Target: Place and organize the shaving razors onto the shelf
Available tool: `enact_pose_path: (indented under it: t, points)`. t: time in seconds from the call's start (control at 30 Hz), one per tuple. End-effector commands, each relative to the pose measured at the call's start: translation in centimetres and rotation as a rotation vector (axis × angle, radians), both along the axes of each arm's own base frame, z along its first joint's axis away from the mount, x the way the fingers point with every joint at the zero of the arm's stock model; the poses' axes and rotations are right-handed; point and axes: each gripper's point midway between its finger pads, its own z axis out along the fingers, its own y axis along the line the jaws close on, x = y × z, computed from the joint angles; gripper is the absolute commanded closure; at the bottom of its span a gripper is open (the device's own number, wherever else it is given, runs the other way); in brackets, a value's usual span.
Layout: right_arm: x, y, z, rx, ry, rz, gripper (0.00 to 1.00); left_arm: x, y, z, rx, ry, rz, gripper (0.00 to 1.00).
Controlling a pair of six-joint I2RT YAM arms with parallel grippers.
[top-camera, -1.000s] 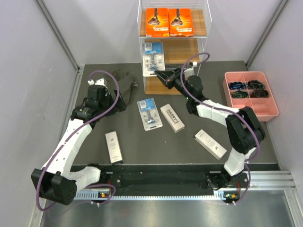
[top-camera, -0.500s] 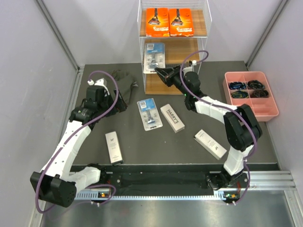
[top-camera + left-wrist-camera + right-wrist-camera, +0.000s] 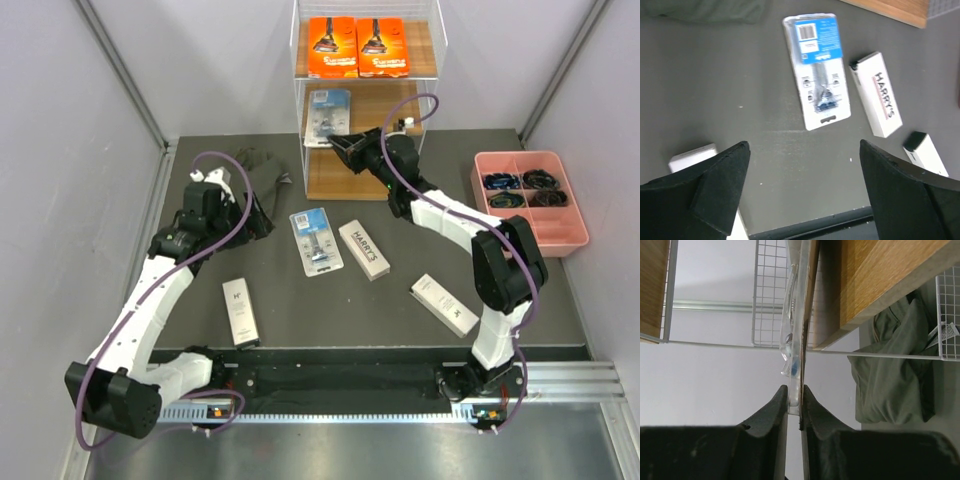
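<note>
My right gripper [image 3: 345, 148] [image 3: 795, 390] is shut on the lower edge of a blue-and-clear blister pack [image 3: 328, 113] [image 3: 796, 330], which leans on the middle tier of the shelf [image 3: 390, 105] [image 3: 880, 280]. Two orange boxes [image 3: 332, 47] [image 3: 383, 47] stand side by side on the top tier. A second blister pack [image 3: 316, 240] [image 3: 817, 70] lies flat on the mat. Beside it lies a white HARRY'S box [image 3: 364, 249] [image 3: 877, 92]. Two more white boxes [image 3: 240, 312] [image 3: 444, 303] lie nearer the front. My left gripper [image 3: 258, 215] [image 3: 804, 147] hovers open above the mat, left of the packs, holding nothing.
A pink compartmented tray [image 3: 575, 235] with dark items sits at the right. A crumpled green cloth [image 3: 262, 170] [image 3: 895, 380] lies left of the shelf's foot. Grey walls close in both sides.
The right gripper has pushed the blister pack up and further back onto the middle tier. The left arm has shifted slightly forward and right.
</note>
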Motion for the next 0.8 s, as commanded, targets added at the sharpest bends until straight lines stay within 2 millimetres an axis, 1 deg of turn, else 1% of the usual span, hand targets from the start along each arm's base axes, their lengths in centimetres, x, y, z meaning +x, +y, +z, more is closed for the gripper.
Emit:
enact_pose_path:
  t: [0.0, 0.03, 0.07, 0.1, 0.13, 0.17, 0.2, 0.23, 0.27, 0.3, 0.33, 0.37, 0.4, 0.43, 0.47, 0.5, 0.53, 0.57, 0.6, 0.67, 0.7, 0.73, 0.77]
  points:
    - [0.7, -0.3, 2.5, 0.033, -0.044, -0.002, 0.87, 1.4, -2.5, 3.0, -0.111, -0.12, -0.088, 0.15]
    - [0.8, -0.4, 2.4, 0.032, -0.043, -0.002, 0.86, 2.0, -3.4, 3.6, -0.14, -0.144, -0.125, 0.19]
    - [0.8, -0.4, 2.5, 0.033, -0.045, -0.003, 0.85, 2.5, -3.8, 4.2, -0.153, -0.161, -0.14, 0.24]
    - [0.8, -0.4, 2.5, 0.035, -0.046, 0.002, 0.84, 2.9, -4.2, 4.7, -0.163, -0.176, -0.156, 0.34]
    - [0.8, -0.4, 2.5, 0.035, -0.046, 0.005, 0.8, 3.7, -4.7, 4.9, -0.169, -0.192, -0.172, 0.42]
    - [0.9, -0.4, 2.5, 0.036, -0.045, 0.006, 0.78, 4.0, -5.2, 5.7, -0.183, -0.212, -0.203, 0.48]
    - [0.9, -0.4, 2.6, 0.034, -0.045, 0.006, 0.76, 4.5, -5.5, 5.9, -0.184, -0.221, -0.215, 0.65]
    - [0.9, -0.5, 2.4, 0.033, -0.042, 0.006, 0.72, 5.3, -6.2, 6.1, -0.186, -0.235, -0.235, 0.72]
    - [1.1, -0.6, 2.5, 0.032, -0.044, 0.006, 0.71, 5.8, -6.5, 6.9, -0.185, -0.261, -0.249, 0.82]
    - [1.1, -0.6, 2.5, 0.03, -0.042, 0.008, 0.69, 6.5, -7.0, 6.6, -0.182, -0.261, -0.258, 0.95]
    - [1.1, -0.5, 2.5, 0.03, -0.042, 0.012, 0.67, 6.8, -7.6, 6.9, -0.18, -0.276, -0.274, 1.0]
    - [1.2, -0.7, 2.6, 0.031, -0.043, 0.012, 0.66, 7.6, -8.1, 7.9, -0.172, -0.322, -0.281, 1.0]
    - [1.2, -0.7, 2.5, 0.029, -0.04, 0.014, 0.64, 8.3, -8.6, 7.6, -0.163, -0.327, -0.287, 1.0]
    - [1.3, -0.7, 2.4, 0.027, -0.036, 0.015, 0.62, 8.5, -9.6, 8.5, -0.161, -0.355, -0.31, 1.0]
    - [1.3, -0.7, 2.7, 0.029, -0.041, 0.02, 0.62, 9.0, -10.1, 9.0, -0.15, -0.383, -0.322, 1.0]
    - [1.3, -0.7, 2.6, 0.026, -0.039, 0.021, 0.61, 9.8, -10.6, 8.5, -0.134, -0.384, -0.323, 1.0]
    - [1.4, -0.7, 2.5, 0.025, -0.034, 0.021, 0.6, 9.8, -11.6, 8.5, -0.13, -0.394, -0.35, 1.0]
    - [1.3, -0.7, 2.6, 0.027, -0.037, 0.027, 0.6, 10.2, -12.1, 9.2, -0.112, -0.425, -0.364, 1.0]
    - [1.4, -0.7, 2.5, 0.025, -0.032, 0.029, 0.59, 11.0, -12.5, 8.8, -0.095, -0.434, -0.363, 1.0]
    - [1.5, -0.6, 2.4, 0.021, -0.029, 0.038, 0.58, 11.4, -13.6, 9.0, -0.076, -0.46, -0.388, 1.0]
    - [1.5, -0.6, 2.3, 0.02, -0.028, 0.04, 0.58, 12.0, -14.1, 8.6, -0.066, -0.462, -0.393, 1.0]
    - [1.5, -0.6, 2.3, 0.02, -0.028, 0.044, 0.56, 12.0, -14.7, 8.9, -0.062, -0.478, -0.405, 1.0]
    - [1.4, -0.6, 2.4, 0.023, -0.028, 0.05, 0.56, 12.3, -15.0, 8.7, -0.041, -0.49, -0.415, 1.0]
